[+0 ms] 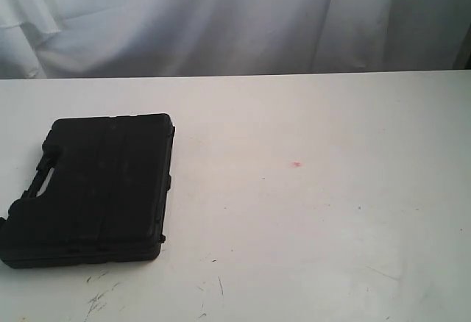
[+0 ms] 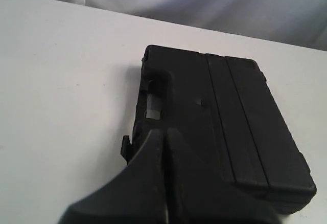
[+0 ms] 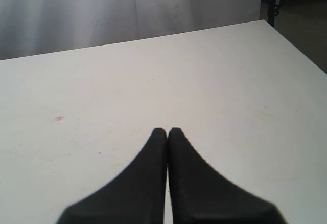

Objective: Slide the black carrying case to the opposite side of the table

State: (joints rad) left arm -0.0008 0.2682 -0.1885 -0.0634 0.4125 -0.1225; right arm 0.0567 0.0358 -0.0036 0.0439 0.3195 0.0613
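The black carrying case lies flat on the left part of the wide white table, its handle cut-out facing left. Neither arm shows in the exterior view. In the left wrist view the case fills the middle, and my left gripper is shut, its tips hovering over the case's handle side near the cut-out; whether they touch it I cannot tell. My right gripper is shut with nothing in it, over bare table away from the case.
A tiny red speck marks the table's middle, also visible as the speck. Dark scratch marks lie near the front edge. A white cloth backdrop hangs behind the far edge. The table corner shows in the right wrist view.
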